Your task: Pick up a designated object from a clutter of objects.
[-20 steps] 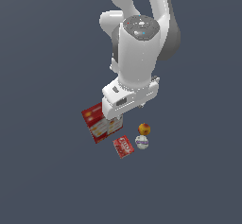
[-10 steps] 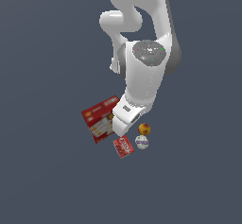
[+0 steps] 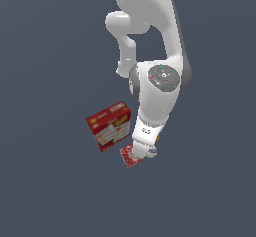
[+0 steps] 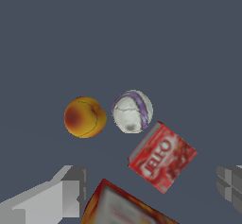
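In the wrist view the designated object, a white ball with a purple band [image 4: 132,111], rests on the floor between an orange-red ball [image 4: 85,116] and a flat red packet [image 4: 162,157]. A corner of the red-and-yellow box [image 4: 124,208] lies closest to the camera. My gripper [image 4: 151,183] is open above this clutter of objects; its fingers [image 4: 64,194] stand wide apart and hold nothing. In the exterior view the hand covers most of the orange-red ball, with most of the white ball [image 3: 152,151] showing beside the packet [image 3: 129,156] and the box [image 3: 109,125].
The things lie on a plain dark grey floor. The box stands tallest, on the exterior view's left of the hand. The orange-red ball sits close beside the white ball without touching it. The packet's corner nearly reaches the white ball.
The arm has swung toward the exterior view's right and come down. The hand has moved from over the box to over the two balls and now partly covers them in the exterior view.
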